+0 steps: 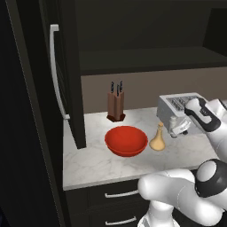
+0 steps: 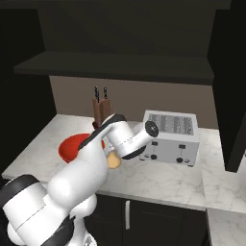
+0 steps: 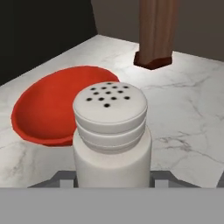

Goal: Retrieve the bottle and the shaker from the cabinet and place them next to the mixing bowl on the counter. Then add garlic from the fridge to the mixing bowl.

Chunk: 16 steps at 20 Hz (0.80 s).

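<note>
The shaker [image 3: 111, 131] sits clamped in the gripper [image 1: 179, 128] over the counter [image 1: 102, 162], with the bottle [image 1: 158, 138] just beside the red bowl [image 1: 126, 140].

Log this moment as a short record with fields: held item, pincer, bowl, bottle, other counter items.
held item: white tapered shaker with a perforated cap, upright in the pincer
pincer: shut on the shaker, in front of the toaster
bowl: wide glossy red mixing bowl, nothing seen inside it
bottle: small tan bulbous bottle standing on the white marble counter, right of the bowl
other counter items: brown wooden knife block behind the bowl; silver toaster
</note>
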Tool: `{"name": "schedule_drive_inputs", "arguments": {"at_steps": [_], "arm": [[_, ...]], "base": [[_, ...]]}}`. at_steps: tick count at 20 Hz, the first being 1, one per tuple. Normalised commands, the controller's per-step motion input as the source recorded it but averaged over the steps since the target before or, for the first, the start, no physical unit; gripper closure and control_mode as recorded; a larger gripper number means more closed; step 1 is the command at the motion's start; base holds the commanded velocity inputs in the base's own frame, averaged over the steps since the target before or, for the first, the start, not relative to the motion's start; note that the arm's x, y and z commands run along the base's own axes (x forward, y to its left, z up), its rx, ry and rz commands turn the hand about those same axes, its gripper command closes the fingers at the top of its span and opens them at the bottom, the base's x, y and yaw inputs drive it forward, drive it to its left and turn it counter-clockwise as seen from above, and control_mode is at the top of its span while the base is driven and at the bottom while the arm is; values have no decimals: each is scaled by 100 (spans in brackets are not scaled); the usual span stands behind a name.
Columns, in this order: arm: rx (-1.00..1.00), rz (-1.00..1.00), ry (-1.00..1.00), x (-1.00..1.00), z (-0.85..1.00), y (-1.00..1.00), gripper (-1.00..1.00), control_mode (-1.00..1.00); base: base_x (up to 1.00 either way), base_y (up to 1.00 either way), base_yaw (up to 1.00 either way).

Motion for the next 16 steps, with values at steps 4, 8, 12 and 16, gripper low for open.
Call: {"name": "schedule_drive_inputs", "arguments": {"at_steps": [4, 8, 12, 16], "arm": [[0, 14, -10, 0, -12, 0, 100, -100], [0, 6, -1, 0, -34, -13, 100, -100], [0, 0, 0, 0, -36, -12, 100, -100], [0, 0, 0, 2, -43, -7, 100, -100]], "base": [[0, 0, 0], [0, 0, 0], [0, 0, 0], [0, 0, 0]]}}
